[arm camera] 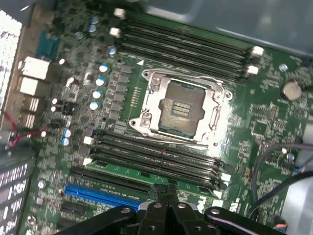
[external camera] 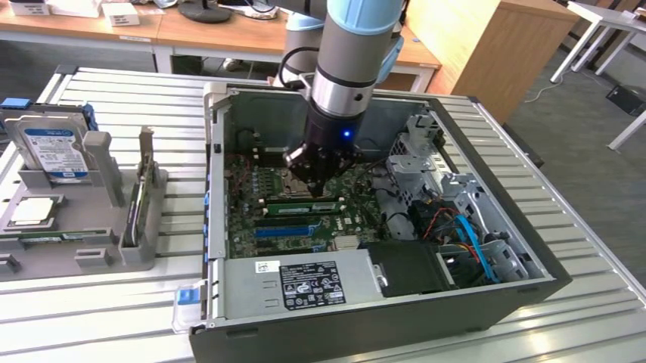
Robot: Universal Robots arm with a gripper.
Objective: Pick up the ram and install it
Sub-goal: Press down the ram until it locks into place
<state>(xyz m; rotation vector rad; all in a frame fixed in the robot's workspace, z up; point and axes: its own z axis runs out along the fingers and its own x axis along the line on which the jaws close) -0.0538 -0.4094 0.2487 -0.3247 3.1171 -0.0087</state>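
The ram (external camera: 302,205) lies seated in a slot on the motherboard (external camera: 247,219), a green stick running along the board just beside the blue slot (external camera: 295,229) in the exterior view. In the wrist view the ram (arm camera: 146,172) shows as a thin green strip between the black slots (arm camera: 151,154) and the blue slot (arm camera: 100,195), below the open CPU socket (arm camera: 178,110). A second bank of black slots (arm camera: 186,49) runs on the far side of the socket.

The hand (external camera: 317,180) hangs directly above the ram, close over the board, with its fingers drawn together; in the wrist view the hand (arm camera: 167,192) has its dark fingertips meeting right at the ram's edge, though whether they press on it cannot be told.

The board sits inside an open computer case (external camera: 485,291) laid on its side on the slatted worktop (external camera: 101,318). A power supply (external camera: 302,283) with a labelled face fills the case's near end, and drive cages with blue cables (external camera: 470,242) stand at the exterior view's right. To the exterior view's left, a grey fixture (external camera: 111,204) holds a hard drive (external camera: 56,151).
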